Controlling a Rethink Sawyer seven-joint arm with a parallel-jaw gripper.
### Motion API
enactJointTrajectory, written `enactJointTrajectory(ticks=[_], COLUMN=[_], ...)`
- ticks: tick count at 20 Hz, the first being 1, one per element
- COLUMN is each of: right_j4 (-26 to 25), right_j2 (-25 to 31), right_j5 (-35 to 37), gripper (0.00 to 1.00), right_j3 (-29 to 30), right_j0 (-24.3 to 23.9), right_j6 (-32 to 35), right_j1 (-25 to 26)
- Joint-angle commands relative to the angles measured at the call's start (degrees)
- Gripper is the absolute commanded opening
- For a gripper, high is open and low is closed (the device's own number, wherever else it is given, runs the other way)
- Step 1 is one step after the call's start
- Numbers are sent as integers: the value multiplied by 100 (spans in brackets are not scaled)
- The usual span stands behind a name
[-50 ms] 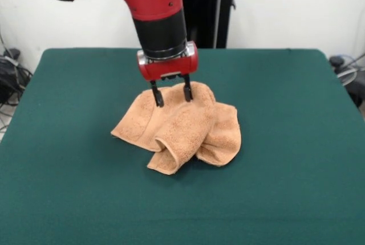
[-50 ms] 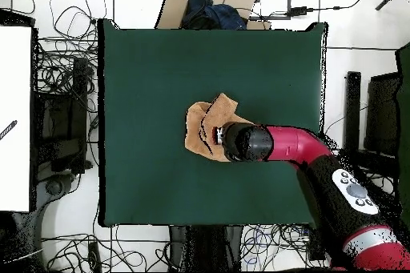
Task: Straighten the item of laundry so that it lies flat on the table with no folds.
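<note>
Peach terry towel (image 1: 179, 128) lies bunched and folded mid-table (image 1: 68, 142). The gripper (image 1: 171, 98) stands with fingers apart over its far edge, tips hovering above the cloth. Lowering and closing here might pinch several layers together, so a pull could drag the bundle rather than open it.

Front camera low across the table (image 1: 68, 159); overhead straight down; both on it.
</note>
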Motion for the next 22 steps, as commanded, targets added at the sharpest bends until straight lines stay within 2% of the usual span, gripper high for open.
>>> enactJointTrajectory(ticks=[1, 6, 12, 16, 22], right_j4=[-391, -458, -424, -197, -456], right_j2=[-8, -103, -147, 31, -82], right_j5=[530, 474, 449, 617, -56], gripper=[100, 100, 100, 100, 100], right_j3=[67, 184, 269, 705, 1586], right_j0=[272, 315, 409, 316, 259], right_j6=[-379, -327, -222, -310, -63], right_j1=[-518, -739, -743, -893, -1262])
